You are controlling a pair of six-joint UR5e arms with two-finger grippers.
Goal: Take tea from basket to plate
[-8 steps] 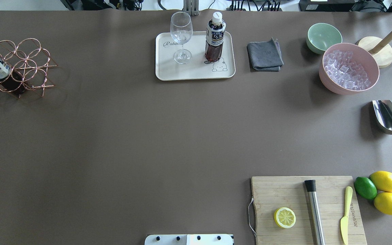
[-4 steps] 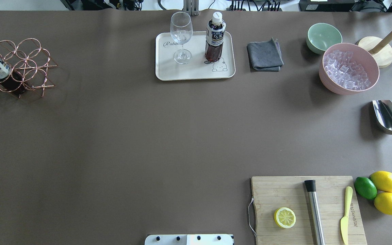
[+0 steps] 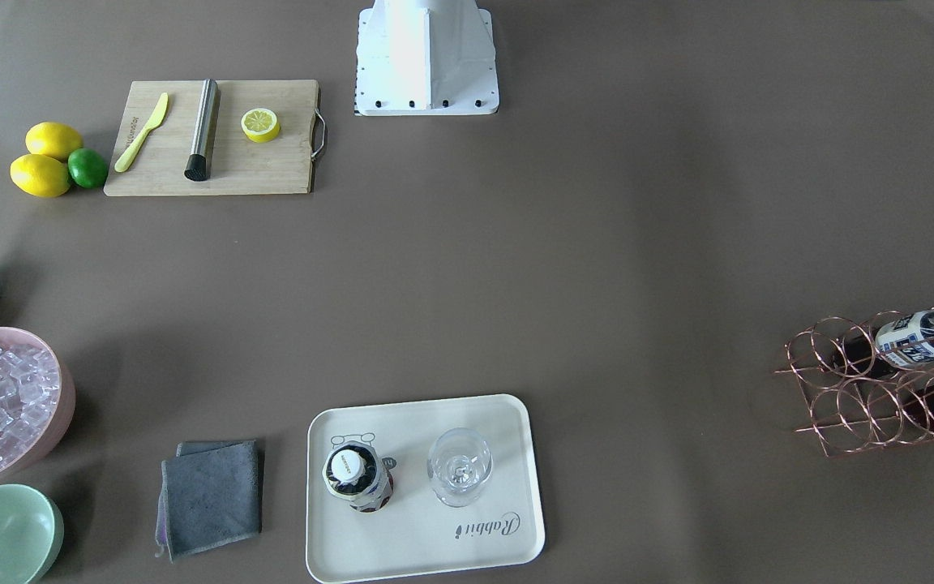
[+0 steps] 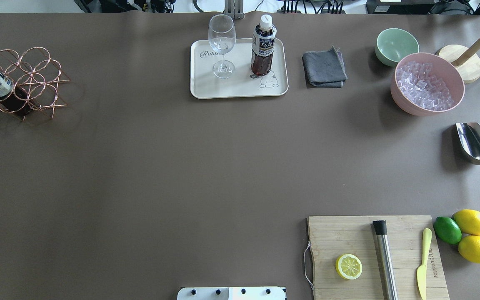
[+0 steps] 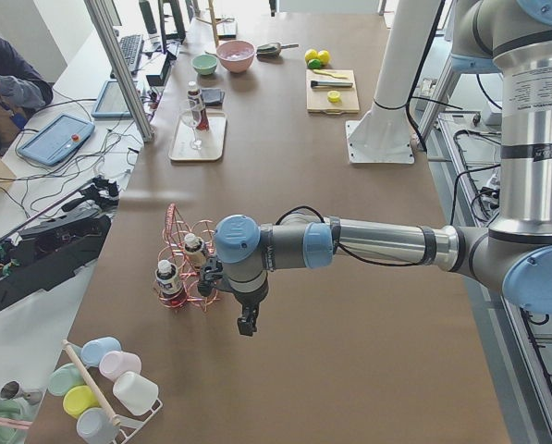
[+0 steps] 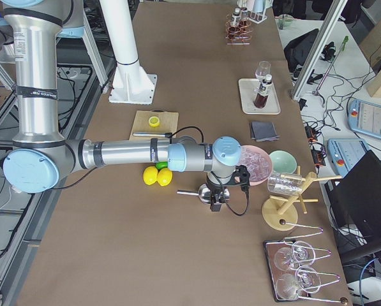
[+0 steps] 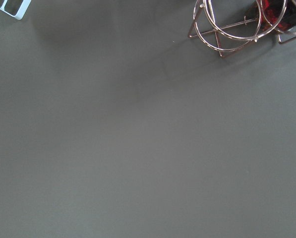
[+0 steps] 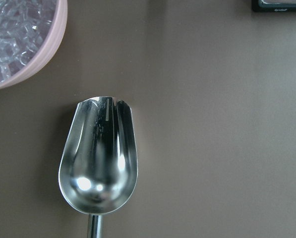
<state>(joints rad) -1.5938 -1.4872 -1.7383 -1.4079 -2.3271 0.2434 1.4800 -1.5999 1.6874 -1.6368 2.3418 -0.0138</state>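
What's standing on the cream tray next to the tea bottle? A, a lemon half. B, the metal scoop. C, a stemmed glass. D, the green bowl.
C: in the overhead view the clear stemmed glass stands upright on the cream tray, right beside the tea bottle.

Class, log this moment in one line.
tea upright on plate; two bottles in basket; left gripper near basket; right gripper over scoop; jaws unclear

On the plate (image 4: 240, 88), glass (image 4: 222, 46) stands beside tea (image 4: 263, 50)
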